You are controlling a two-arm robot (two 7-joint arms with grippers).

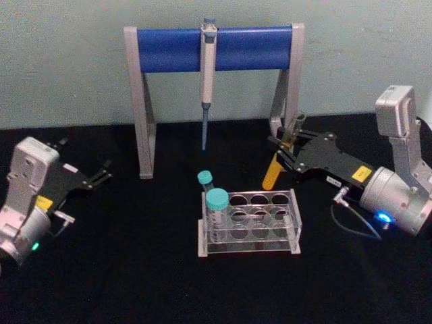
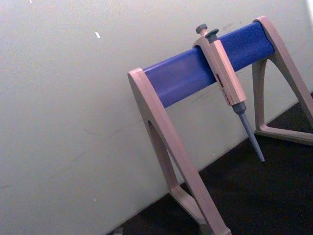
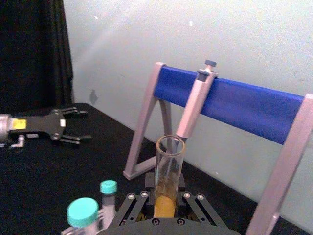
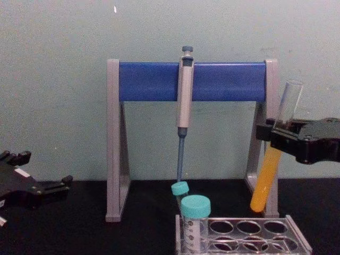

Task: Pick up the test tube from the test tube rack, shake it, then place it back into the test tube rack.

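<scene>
Nearest me in the head view, the test tube rack [image 1: 268, 206] stands at the front centre of the bench [image 1: 135, 270], with two teal-capped tubes [image 1: 217, 201] in its left column and the other holes empty. Behind the rack's right end, the right gripper [image 1: 282, 150] is clamped on the test tube [image 1: 272, 177], which hangs in the air clear of the rack. The left gripper [image 1: 101, 173] is parked near the bench's left edge with its fingers spread and holding nothing. The pipette stand [image 1: 169, 48] spans the back edge with a pipette [image 1: 208, 74] hung on its blue bar. In the left wrist view, the stand and pipette stand against the wall. In the right wrist view, the tube rises between the right fingers [image 3: 195, 204], open mouth uppermost and orange liquid low in it. In the chest view, the tube leans, with its mouth up and to the right and its rounded base down and to the left, in front of the stand's right leg. I judge the lift done and the shake in hand. Procedure: because the tube is capless, I use short, quick wrist swings, never tip the mouth below level, and hold the clamp firm. I swing away from the stand's leg. Before returning it, I bring the tube upright and centre its base over an empty hole, then lower it.
</scene>
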